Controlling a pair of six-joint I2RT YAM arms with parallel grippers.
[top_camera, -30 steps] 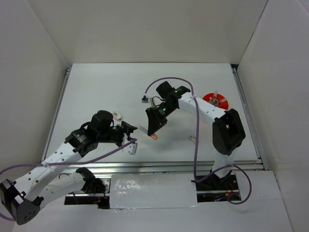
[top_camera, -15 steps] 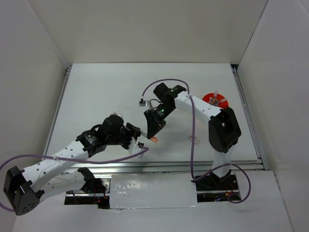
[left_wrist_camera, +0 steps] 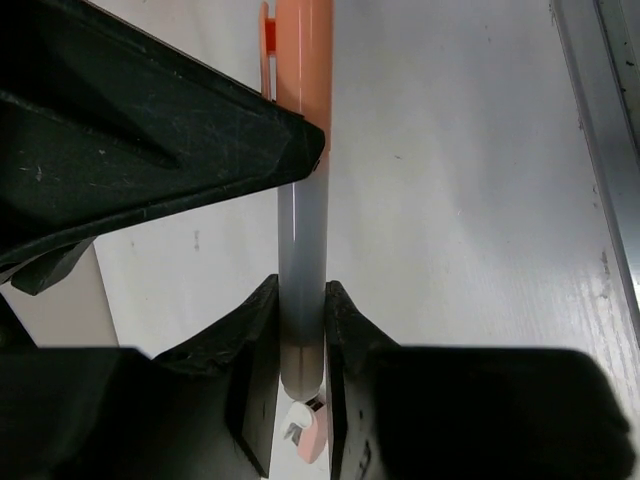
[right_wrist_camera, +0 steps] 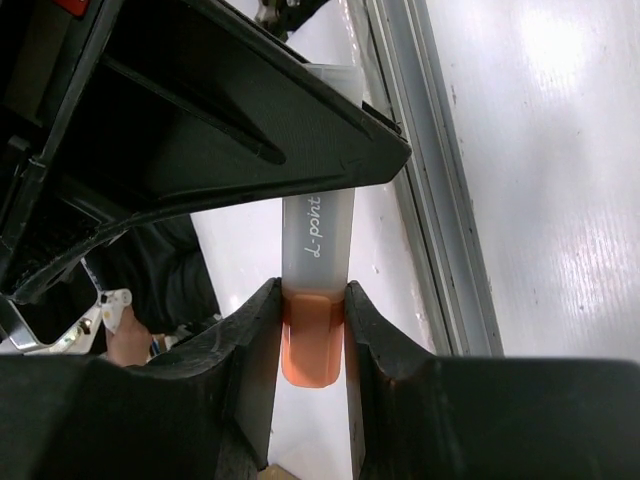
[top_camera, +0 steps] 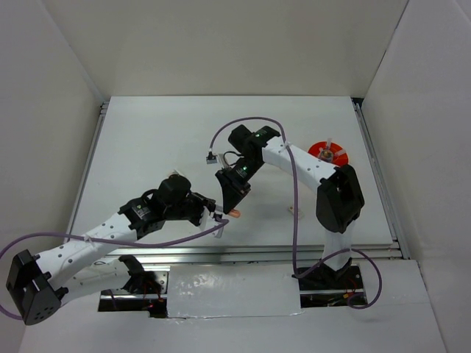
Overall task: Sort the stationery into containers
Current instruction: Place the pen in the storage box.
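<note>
The white table (top_camera: 147, 140) fills the floor of a walled box. The left arm (top_camera: 88, 246) and the right arm (top_camera: 316, 173) both reach toward its near middle. A round orange tub (top_camera: 327, 153) sits at the far right, just beside the right arm, with pale bits showing inside. The left tool (top_camera: 218, 218) and the right tool (top_camera: 229, 204) meet tip to tip, well apart from the tub. Between them is an orange-and-white pen (top_camera: 234, 213). The left tool (left_wrist_camera: 301, 300) is pinched narrow on the pen's (left_wrist_camera: 301, 250) translucent barrel. The right tool (right_wrist_camera: 313, 310) is clamped on its orange end (right_wrist_camera: 313, 345). A small pale item (top_camera: 294, 213) lies on the table near the right arm.
</note>
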